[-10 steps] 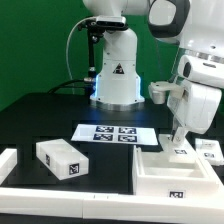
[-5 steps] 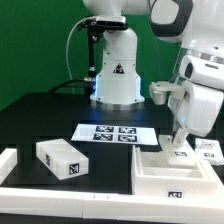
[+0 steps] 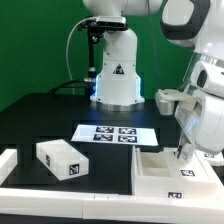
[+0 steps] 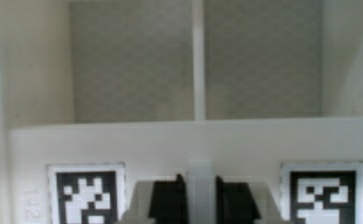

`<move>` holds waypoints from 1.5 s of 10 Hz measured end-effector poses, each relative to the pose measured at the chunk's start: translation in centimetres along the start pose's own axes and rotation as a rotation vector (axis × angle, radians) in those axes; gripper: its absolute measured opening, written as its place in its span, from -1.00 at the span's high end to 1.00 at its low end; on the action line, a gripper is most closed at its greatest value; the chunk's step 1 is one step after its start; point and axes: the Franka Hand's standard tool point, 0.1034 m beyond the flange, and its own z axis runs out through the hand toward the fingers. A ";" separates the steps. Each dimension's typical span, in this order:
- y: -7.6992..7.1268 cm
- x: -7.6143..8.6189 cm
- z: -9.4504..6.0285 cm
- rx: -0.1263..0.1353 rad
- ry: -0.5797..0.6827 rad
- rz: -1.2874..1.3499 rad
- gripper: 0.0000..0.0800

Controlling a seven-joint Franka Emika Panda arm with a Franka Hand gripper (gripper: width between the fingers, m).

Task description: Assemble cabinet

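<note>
Black table [image 3: 40, 112], green backdrop [image 3: 30, 40]; claw [image 4: 185, 196] at cabinet [image 3: 160, 172], grip unclear.

The white robot arm [image 3: 205, 105] has swung toward the exterior view's right and nearer, bringing its two-finger gripper [image 3: 183, 158] over the large white plastic cabinet box [image 3: 150, 160].
</note>
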 end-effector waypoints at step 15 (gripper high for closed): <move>-5.3 1.3 -3.6 0.059 0.009 0.083 -0.99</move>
